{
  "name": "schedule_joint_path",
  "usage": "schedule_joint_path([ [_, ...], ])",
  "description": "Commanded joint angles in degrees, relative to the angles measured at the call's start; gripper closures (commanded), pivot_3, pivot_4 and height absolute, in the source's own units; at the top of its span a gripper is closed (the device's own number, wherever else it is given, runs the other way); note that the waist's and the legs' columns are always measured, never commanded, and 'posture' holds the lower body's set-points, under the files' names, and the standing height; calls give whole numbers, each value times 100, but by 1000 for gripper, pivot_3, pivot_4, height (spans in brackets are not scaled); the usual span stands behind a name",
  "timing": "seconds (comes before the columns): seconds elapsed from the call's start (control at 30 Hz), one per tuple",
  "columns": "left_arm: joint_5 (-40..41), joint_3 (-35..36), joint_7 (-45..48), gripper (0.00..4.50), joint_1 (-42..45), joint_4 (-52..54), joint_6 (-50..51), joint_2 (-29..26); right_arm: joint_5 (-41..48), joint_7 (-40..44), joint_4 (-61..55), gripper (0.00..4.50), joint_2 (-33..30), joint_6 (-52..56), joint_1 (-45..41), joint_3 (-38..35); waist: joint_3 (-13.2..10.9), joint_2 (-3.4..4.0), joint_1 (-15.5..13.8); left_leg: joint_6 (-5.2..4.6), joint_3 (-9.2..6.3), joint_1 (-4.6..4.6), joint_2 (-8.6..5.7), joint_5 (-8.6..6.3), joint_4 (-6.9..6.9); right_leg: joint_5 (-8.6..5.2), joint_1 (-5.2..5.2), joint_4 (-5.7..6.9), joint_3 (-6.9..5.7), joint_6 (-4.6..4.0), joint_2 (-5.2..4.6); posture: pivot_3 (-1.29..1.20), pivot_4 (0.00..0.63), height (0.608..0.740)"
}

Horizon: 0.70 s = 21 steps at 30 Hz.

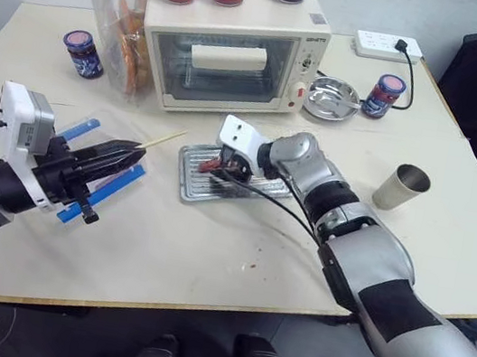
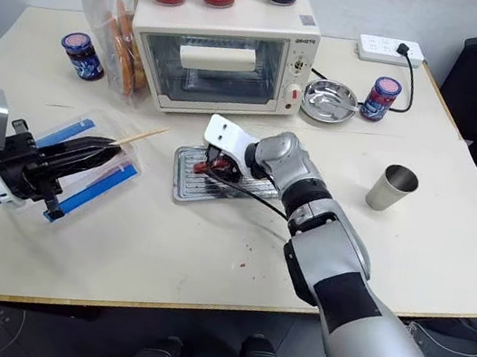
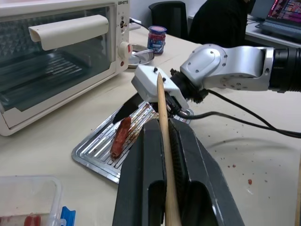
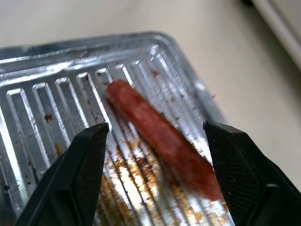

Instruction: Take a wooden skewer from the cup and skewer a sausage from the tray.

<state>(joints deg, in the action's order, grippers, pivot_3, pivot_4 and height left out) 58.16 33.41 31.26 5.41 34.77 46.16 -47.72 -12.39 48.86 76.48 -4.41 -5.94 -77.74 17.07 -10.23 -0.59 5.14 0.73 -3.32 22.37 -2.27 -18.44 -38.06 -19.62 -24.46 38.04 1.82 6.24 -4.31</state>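
- Left eye view: the left gripper (image 1: pixel 123 157) is clamped on the wooden skewer (image 1: pixel 162 139), tip toward two o'clock; the cup (image 1: pixel 401 187) stands at three o'clock of the tray (image 1: pixel 194 180).
- Right wrist view: the right gripper (image 4: pixel 155 141) hangs with jaws apart either side of the sausage (image 4: pixel 160 136) lying on the tray.

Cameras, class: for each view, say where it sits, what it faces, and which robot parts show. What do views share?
Head views: look down on the table, both arms.
Left wrist view: along the left hand shut on the wooden skewer, toward the tray.
Right wrist view: between the open right hand fingers, over the sausage.
Shared: sausage, tray.
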Motion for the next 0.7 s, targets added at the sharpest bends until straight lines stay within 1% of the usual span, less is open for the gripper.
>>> schedule_joint_path([
  [0.03,14,85,-27,4500,59,13,-114,-91,-27,-15,-17,1527,12,216,-29,-156,0,0,-1,0,0,-2,1,0,0,0,1,2,-1,0,0,0,150,740],
  [0.07,4,77,-11,4500,72,-13,-116,-102,1,37,-23,1650,-13,264,-23,-200,0,0,0,0,0,-3,1,0,0,0,2,2,-1,0,0,0,150,740],
  [0.13,-15,61,13,4500,91,-50,-122,-117,2,101,-37,2305,-44,306,-13,-258,0,0,-1,0,0,-3,1,0,-1,0,2,3,-2,0,0,0,150,740],
  [0.2,-52,12,45,4500,134,-105,-141,-127,-1,166,-57,2795,-68,352,-16,-306,0,0,1,1,0,-5,1,0,-2,0,4,4,-2,0,0,0,150,740],
  [0.23,-76,-32,63,4500,179,-148,-156,-134,10,178,-64,2949,-76,379,-25,-336,0,0,3,1,0,-5,0,0,-2,0,4,4,-1,0,0,0,150,740],
  [0.27,-93,-69,75,4500,214,-181,-170,-139,19,185,-69,3272,-80,396,-32,-362,0,0,2,0,0,-5,0,0,-2,0,4,6,-1,0,0,0,150,740],
  [0.3,-111,-108,83,4500,247,-208,-185,-139,25,189,-74,3499,-79,412,-36,-388,0,0,1,0,0,-5,0,0,-2,0,4,6,-1,0,0,0,150,740],
  [0.7,-237,-297,176,4500,410,-324,-262,-139,17,139,-62,3499,-22,596,55,-518,0,0,99,1,0,-5,0,1,0,0,3,8,-2,0,0,0,150,740],
])
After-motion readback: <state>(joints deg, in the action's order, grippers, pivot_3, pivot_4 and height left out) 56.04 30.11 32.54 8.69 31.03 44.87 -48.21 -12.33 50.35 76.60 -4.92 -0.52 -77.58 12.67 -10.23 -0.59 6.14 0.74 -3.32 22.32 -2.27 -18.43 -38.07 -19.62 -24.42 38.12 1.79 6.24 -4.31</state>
